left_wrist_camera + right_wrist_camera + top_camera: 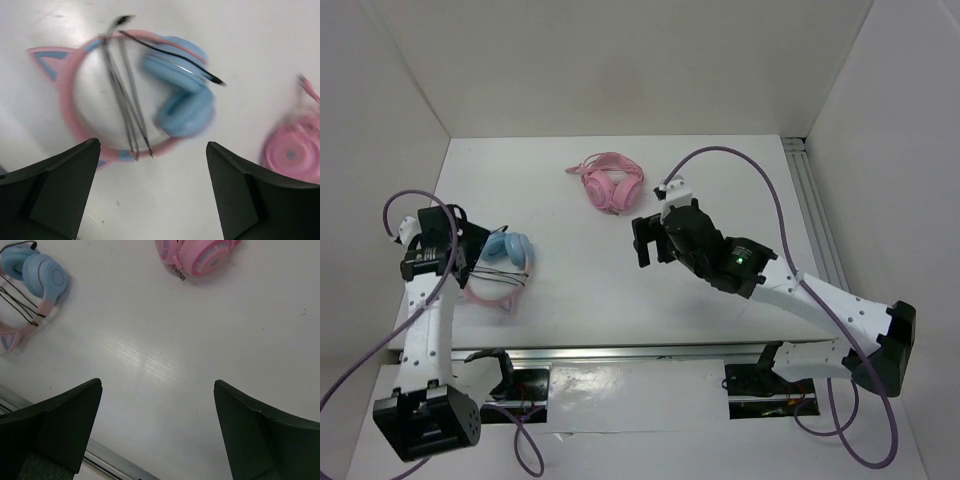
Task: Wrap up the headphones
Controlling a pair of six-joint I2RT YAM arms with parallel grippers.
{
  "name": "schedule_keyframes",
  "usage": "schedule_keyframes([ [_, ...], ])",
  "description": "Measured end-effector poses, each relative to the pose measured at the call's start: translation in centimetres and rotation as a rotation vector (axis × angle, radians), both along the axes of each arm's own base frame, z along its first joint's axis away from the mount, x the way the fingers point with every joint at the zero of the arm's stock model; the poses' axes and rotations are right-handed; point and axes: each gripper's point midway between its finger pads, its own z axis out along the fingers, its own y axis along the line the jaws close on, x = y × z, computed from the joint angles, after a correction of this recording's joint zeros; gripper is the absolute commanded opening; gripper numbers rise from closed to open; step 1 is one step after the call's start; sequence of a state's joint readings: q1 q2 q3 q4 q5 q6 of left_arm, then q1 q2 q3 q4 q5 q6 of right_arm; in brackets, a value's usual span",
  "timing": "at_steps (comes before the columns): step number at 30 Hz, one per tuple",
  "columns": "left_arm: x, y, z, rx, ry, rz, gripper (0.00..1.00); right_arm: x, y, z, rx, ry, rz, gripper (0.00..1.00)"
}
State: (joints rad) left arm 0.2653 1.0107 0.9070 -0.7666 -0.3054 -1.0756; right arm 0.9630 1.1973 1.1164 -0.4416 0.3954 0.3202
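The headphones [506, 258] lie flat at the table's left, with light blue ear cups [182, 97] folded together and a pink cat-ear headband [67, 95]. The thin black cable [125, 102] runs in several strands across the headband loop, and its plug end [216, 80] sticks out past the cups. My left gripper [470, 255] hovers above them, open and empty [152, 146]. My right gripper [645, 240] is open and empty over the table's middle [157, 382]. The headphones also show in the right wrist view [42, 277].
All-pink headphones [610, 182] lie at the back centre and also show in the left wrist view [292, 150] and the right wrist view [197, 252]. White walls enclose the table. A metal rail [620, 352] runs along the front edge.
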Motion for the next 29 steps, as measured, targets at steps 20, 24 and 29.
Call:
schedule_keyframes([
  [20, -7.0, -13.3, 23.8, 0.331, -0.789, -0.923, 1.00, -6.6, -13.0, 20.8, 0.281, -0.260, -0.118, 1.00],
  [24, -8.4, -13.9, 24.6, 0.365, -0.808, -0.952, 1.00, -7.2, -14.3, 20.1, 0.252, -0.251, -0.133, 1.00],
  [29, -8.7, -14.0, 24.3, 0.359, -0.793, -0.959, 1.00, -7.3, -14.9, 19.4, 0.220, -0.239, -0.144, 1.00],
])
